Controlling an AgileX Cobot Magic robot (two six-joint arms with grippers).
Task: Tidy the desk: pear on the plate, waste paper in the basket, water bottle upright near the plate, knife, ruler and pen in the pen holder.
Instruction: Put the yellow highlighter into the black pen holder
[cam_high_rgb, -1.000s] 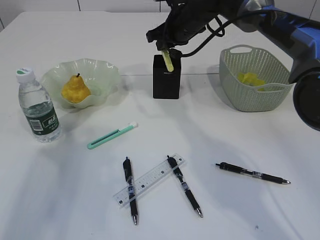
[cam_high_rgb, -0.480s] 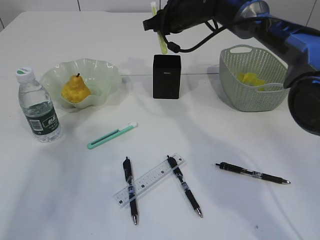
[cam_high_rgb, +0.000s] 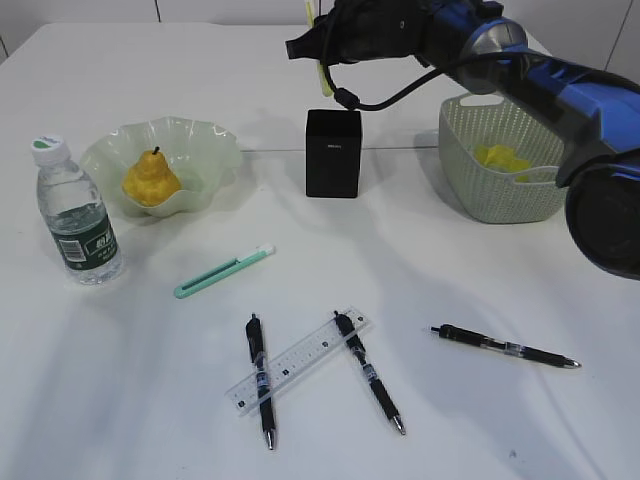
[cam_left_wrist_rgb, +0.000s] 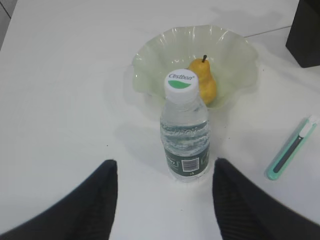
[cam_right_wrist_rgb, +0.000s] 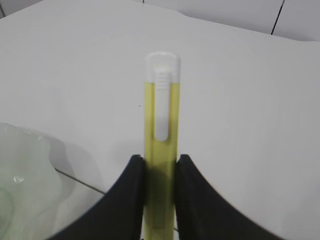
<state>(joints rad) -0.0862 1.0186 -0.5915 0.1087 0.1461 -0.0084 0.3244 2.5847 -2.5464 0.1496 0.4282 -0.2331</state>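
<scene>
Water bottle (cam_high_rgb: 77, 215) upright left of plate (cam_high_rgb: 210, 150), done. Pear (cam_high_rgb: 150, 180) on plate, done. Left gripper (cam_left_wrist_rgb: 162, 200) wide open, empty, in front of bottle. Green knife (cam_high_rgb: 223, 273), ruler (cam_high_rgb: 298, 360), three pens (cam_high_rgb: 259, 380) loose on desk (cam_high_rgb: 450, 420), to plate's right. Right gripper (cam_right_wrist_rgb: 159, 172) pinching yellow knife (cam_high_rgb: 326, 78) above pen holder (cam_high_rgb: 332, 153). Waste paper (cam_high_rgb: 503, 160) in basket (cam_high_rgb: 470, 170), far right.
</scene>
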